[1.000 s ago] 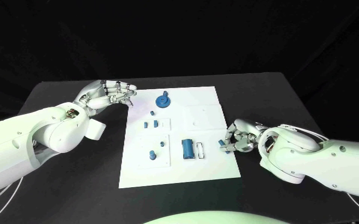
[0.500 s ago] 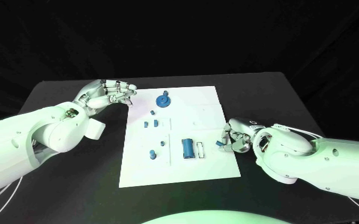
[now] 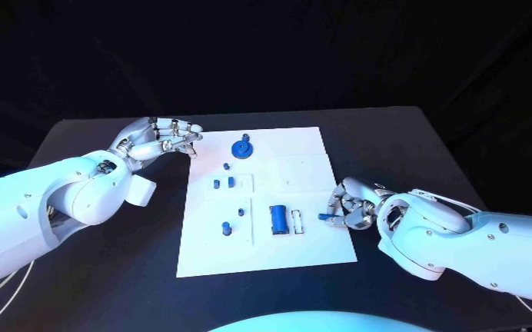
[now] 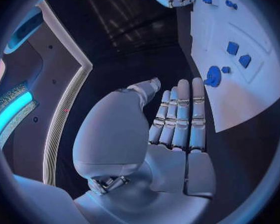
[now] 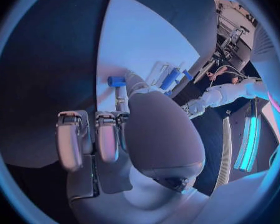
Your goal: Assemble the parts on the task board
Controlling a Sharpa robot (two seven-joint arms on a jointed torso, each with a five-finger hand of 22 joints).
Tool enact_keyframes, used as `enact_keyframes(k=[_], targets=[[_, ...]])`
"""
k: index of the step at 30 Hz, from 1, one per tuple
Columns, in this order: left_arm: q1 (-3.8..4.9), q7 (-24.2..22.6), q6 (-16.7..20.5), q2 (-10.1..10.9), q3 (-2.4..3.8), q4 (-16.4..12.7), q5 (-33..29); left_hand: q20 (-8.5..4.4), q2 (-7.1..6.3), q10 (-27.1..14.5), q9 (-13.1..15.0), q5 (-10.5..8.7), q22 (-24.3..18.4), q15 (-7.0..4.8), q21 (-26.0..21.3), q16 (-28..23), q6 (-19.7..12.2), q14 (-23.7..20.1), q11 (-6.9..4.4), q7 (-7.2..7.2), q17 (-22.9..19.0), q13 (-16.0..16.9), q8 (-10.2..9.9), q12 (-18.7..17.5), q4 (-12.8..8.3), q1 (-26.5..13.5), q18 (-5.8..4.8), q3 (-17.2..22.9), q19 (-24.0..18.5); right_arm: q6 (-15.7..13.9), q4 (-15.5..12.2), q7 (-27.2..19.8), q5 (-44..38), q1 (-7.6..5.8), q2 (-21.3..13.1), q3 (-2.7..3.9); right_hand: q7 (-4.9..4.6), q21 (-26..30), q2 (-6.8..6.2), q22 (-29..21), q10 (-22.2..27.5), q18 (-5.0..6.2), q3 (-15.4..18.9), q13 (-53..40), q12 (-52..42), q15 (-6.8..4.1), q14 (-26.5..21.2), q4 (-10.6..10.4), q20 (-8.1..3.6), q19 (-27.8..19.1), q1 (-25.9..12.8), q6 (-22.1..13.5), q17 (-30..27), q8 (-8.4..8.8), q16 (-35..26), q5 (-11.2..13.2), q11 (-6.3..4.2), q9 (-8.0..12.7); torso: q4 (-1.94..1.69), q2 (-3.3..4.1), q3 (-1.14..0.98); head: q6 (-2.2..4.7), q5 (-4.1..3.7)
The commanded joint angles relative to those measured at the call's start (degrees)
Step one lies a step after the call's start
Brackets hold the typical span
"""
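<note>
Right fingers: pinched on a small blue cylindrical peg (image 5: 117, 80), held at the fingertips over the white board's right edge.
Right hand (image 3: 353, 207): silver, curled inward, beside the lower right part of the board; wrist and white arm trailing off to the picture's right.
Left fingers: straight and side by side, slightly apart from the thumb, holding nothing.
Left hand (image 3: 164, 138): silver, held just off the board's upper left corner, above the black table (image 3: 100, 286).
Flat white rectangular task board (image 3: 310, 251): lying in the middle of the table.
Round blue disc with a knob (image 3: 241, 148): near the board's far edge.
Upright blue block (image 3: 277, 220): in the lower middle, next to a white slot.
Small blue pieces (image 3: 225, 183): scattered along the board's left half, well apart from the pinched peg.
</note>
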State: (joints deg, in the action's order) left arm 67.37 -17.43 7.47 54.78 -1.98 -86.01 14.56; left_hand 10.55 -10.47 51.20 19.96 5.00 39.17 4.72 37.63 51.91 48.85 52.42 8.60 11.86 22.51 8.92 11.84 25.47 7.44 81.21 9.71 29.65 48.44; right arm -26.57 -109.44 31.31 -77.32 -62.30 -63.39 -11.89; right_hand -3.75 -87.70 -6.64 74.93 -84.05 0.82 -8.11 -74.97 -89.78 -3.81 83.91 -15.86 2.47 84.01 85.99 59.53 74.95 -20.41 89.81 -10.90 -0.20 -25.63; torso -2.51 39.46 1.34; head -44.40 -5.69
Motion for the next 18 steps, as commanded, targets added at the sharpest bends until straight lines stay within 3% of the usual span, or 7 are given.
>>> enact_keyframes(k=[1, 4, 9, 18], targets=[[0.01, -0.2, -0.7, -0.1, 0.03, -0.1, -1.1, 0.13, -0.39, -0.5, -0.1, -0.1, -0.1, 0.29, -0.4, -0.3, 0.1, 0.0, 0.0, -0.07, -0.1, -0.1, 0.1, 0.3, 0.3, -0.2, 0.66, -0.1, 0.4, -6.3, -0.9, -4.2, 10.8, -0.01, -0.1, -0.16, 0.09, -0.5, -0.01, 14.6, -6.0, -0.48, -0.4, -15.0, -0.2, -0.38, 6.1, 0.1, -0.56, 5.6, 0.7, 0.5, 15.1, -0.31, 0.2, -0.1, -0.4, -0.5, -0.02, -0.02, 0.01, -0.23, 0.02], [0.02, -0.2, -0.6, -0.1, 0.03, -0.1, -0.8, 0.13, -0.39, -0.5, -0.1, -0.1, -0.1, 0.29, -0.4, -0.3, 0.1, 0.0, 0.0, -0.07, -0.1, -0.1, 0.1, 0.3, 0.3, -0.2, 0.66, -0.1, 0.4, -8.1, -1.9, -5.9, 15.1, -0.29, -0.1, -0.16, 0.07, -0.6, 0.04, 14.6, -6.0, -0.5, -0.5, -15.0, -0.2, -0.39, 6.1, 0.0, -0.57, 5.6, 0.6, 0.5, 15.1, -0.29, 0.2, -0.1, -0.4, -0.4, -0.07, 0.01, 0.01, -0.36, -0.09], [0.02, -0.3, -0.5, -0.1, 0.03, -0.1, -0.5, 0.13, -0.39, -0.5, -0.1, -0.1, -0.1, 0.29, -0.4, -0.3, 0.1, 0.0, 0.0, -0.07, -0.1, -0.1, 0.1, 0.3, 0.3, -0.2, 0.66, -0.1, 0.4, -8.6, -3.0, -7.0, 19.6, -0.47, 0.5, -0.16, 0.0, -0.1, -0.07, 14.5, -6.0, -0.4, -0.7, -15.0, -0.2, -0.38, 6.1, -0.2, -0.58, 5.5, 0.2, 0.5, 15.1, -0.14, 0.2, 0.0, -0.35, -0.4, 0.07, 0.07, -0.08, -0.41, 0.09], [0.02, -0.2, -0.5, -0.2, 0.03, -0.1, -0.4, 0.12, -0.32, -0.5, -0.1, -0.04, -0.1, 0.26, -0.4, -0.3, 0.1, -0.1, -0.03, -0.1, -0.1, -0.1, 0.1, 0.3, 0.3, -0.1, 0.68, 0.0, 0.4, -8.2, -1.9, -7.7, 28.5, -0.51, 2.5, -0.15, -0.07, 0.0, -0.43, 14.5, -6.0, -0.39, -1.0, -15.0, -0.2, -0.31, 6.1, -0.6, -0.57, 5.5, -1.5, 0.6, 15.1, 0.1, 0.2, 0.1, -0.28, -0.3, -0.05, 0.09, -0.1, -0.64, 0.07]])
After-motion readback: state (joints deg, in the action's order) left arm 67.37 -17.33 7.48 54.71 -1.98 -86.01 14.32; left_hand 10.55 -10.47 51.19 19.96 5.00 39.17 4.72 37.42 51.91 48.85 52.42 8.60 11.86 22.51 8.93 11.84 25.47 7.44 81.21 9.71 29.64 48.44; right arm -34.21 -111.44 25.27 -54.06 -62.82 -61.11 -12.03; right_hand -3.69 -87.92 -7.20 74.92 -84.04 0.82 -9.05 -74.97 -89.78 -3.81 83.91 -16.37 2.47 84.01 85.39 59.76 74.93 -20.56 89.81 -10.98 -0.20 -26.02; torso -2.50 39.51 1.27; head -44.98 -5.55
